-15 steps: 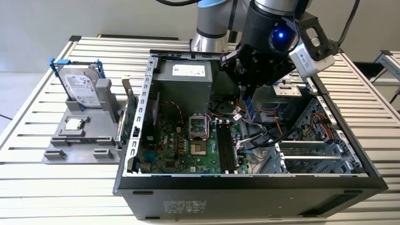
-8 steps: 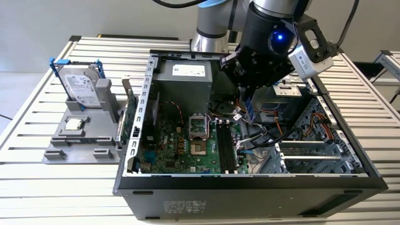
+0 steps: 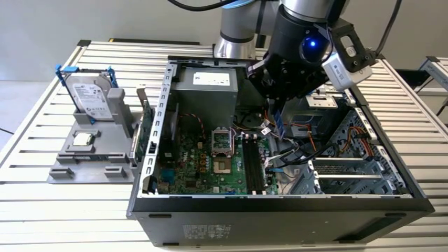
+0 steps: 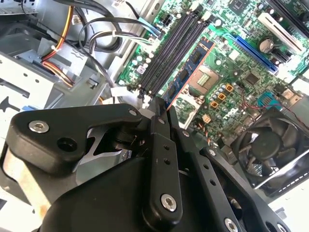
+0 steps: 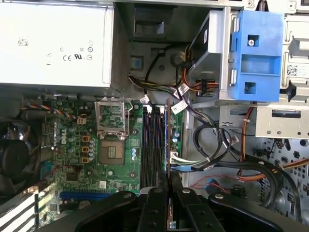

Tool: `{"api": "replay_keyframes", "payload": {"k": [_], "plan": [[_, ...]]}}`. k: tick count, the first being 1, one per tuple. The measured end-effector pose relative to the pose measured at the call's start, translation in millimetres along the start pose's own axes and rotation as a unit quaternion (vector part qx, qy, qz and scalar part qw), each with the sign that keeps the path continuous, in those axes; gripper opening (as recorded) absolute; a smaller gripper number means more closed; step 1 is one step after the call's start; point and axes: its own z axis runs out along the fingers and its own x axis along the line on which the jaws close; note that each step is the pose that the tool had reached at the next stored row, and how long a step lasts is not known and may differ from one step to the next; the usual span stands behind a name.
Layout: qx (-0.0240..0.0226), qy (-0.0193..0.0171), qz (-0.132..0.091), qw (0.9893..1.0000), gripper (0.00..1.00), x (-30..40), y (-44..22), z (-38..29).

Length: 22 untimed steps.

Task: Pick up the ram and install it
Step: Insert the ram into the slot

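My gripper point(image 3: 277, 111) hangs inside the open computer case point(image 3: 150, 157), above the far end of the black memory slots point(image 3: 252, 164). It is shut on the ram point(image 4: 187, 73), a thin blue stick with dark chips that sticks out from between the fingertips. In the first wrist view the ram point(image 5: 167, 137) is seen edge-on, running along the memory slots point(image 5: 152, 145) on the side nearest the cables. In the second wrist view it lies beside the memory slots point(image 4: 166, 55), roughly parallel to them and above the board. I cannot tell whether it touches a slot.
On a grey tray point(image 3: 66, 170) at the exterior view's left stand a silver hard drive in a blue frame point(image 3: 91, 97) and a small processor chip point(image 3: 84, 139). Near the slots are the power supply point(image 5: 53, 43), processor socket point(image 5: 112, 145), cable bundles point(image 5: 217, 145) and a fan point(image 4: 270, 145).
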Motion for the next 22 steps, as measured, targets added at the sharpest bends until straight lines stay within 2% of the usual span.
{"api": "replay_keyframes", "payload": {"k": [10, 22], "plan": [[0.0, 0.0, 0.001, 1.0, 0.0, 0.1, -0.1, 4.3], [0.0002, -0.0001, 0.006, 1.0, 0.0, 0.2, -0.3, 12.8]]}}
